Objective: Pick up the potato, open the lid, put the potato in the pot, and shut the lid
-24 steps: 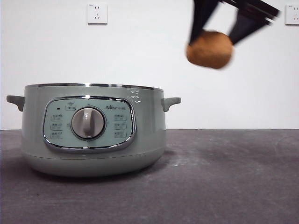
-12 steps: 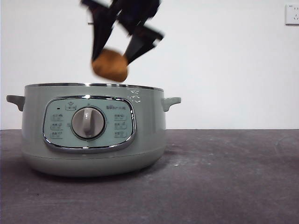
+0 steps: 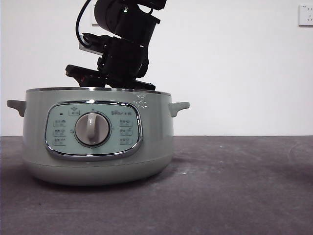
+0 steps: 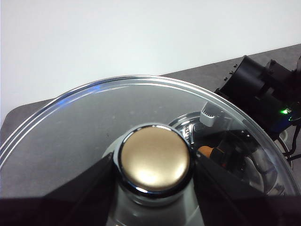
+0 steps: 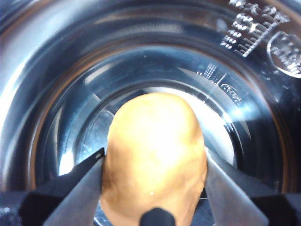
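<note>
- Right gripper [image 5: 154,165]: jaws closed on the potato [image 5: 154,155], one jaw on each side, inside the pot [image 3: 98,134]; steel inner wall all around, potato above the pot's bottom, contact with it can't be told.
- Front view: dark arm [image 3: 122,44] comes from the top and drops behind the pot's rim; potato hidden there by the pot wall.
- Left gripper [image 4: 154,169]: jaws clamped on the round knob [image 4: 154,162] of the lid [image 4: 94,122], one jaw each side; lid is off the pot, held in the air, tilted. Right arm visible through and past the glass.
- Pot sits toward the left side of the dark table [image 3: 234,186], control panel and dial [image 3: 92,129] facing the camera, open top.
- White wall behind, socket [image 3: 305,14] at top right.
</note>
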You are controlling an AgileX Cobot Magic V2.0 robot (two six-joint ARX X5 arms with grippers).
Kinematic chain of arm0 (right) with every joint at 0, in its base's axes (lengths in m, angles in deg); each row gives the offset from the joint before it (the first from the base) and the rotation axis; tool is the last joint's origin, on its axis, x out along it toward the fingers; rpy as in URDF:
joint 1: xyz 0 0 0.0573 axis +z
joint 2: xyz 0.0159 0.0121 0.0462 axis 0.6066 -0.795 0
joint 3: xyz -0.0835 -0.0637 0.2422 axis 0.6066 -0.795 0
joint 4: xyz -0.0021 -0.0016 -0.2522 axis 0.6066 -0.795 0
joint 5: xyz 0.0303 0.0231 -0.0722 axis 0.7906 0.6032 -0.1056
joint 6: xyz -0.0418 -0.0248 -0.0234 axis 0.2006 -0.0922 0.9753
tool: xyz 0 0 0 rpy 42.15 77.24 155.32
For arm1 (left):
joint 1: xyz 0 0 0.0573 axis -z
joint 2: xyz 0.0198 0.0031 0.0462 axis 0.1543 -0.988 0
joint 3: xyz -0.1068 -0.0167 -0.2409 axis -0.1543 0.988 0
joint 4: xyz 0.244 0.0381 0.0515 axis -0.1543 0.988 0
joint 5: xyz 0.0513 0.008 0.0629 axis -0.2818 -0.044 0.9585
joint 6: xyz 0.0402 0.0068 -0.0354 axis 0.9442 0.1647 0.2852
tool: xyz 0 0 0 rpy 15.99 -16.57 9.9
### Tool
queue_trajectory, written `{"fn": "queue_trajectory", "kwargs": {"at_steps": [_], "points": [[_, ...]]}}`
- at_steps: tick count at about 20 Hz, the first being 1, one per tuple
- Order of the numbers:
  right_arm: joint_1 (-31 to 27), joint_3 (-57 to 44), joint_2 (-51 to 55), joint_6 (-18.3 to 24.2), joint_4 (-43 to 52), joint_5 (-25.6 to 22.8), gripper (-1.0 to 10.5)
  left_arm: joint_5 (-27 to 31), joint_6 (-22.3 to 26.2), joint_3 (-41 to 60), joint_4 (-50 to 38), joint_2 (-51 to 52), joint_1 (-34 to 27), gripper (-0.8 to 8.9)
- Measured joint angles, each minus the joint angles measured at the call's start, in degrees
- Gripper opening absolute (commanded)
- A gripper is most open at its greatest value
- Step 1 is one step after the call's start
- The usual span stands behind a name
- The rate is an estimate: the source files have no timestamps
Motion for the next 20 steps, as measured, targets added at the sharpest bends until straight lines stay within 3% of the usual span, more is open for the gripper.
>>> {"fn": "queue_trajectory", "kwargs": {"at_steps": [1,3,9,12,14,17,20], "points": [[0.00,0.00,0.00,0.17,0.02,0.11,4.0,-0.04,0.00,0.00,0.00,0.00,0.00,-0.09],[-0.02,0.00,0.00,0.35,0.00,0.15,4.8,-0.04,0.00,0.00,0.02,0.00,0.00,-0.09],[-0.02,0.00,0.35,0.33,-0.50,0.15,4.7,-0.04,0.02,0.00,0.28,-0.13,0.00,-0.09],[-0.31,0.00,6.47,0.33,-3.06,-0.09,4.7,-0.02,0.02,0.00,0.13,-2.29,0.00,-0.09],[-0.76,0.00,13.49,0.31,-5.25,-3.06,4.7,-0.02,0.02,0.00,-0.31,-5.81,0.00,-0.09],[-1.73,0.04,21.79,0.33,-9.75,-12.04,4.7,-0.13,0.02,0.00,-4.44,-12.72,0.00,-0.09],[-3.08,0.04,29.16,0.31,-13.18,-13.38,4.7,-2.27,0.02,0.00,-11.34,-19.50,0.00,-0.09]]}}
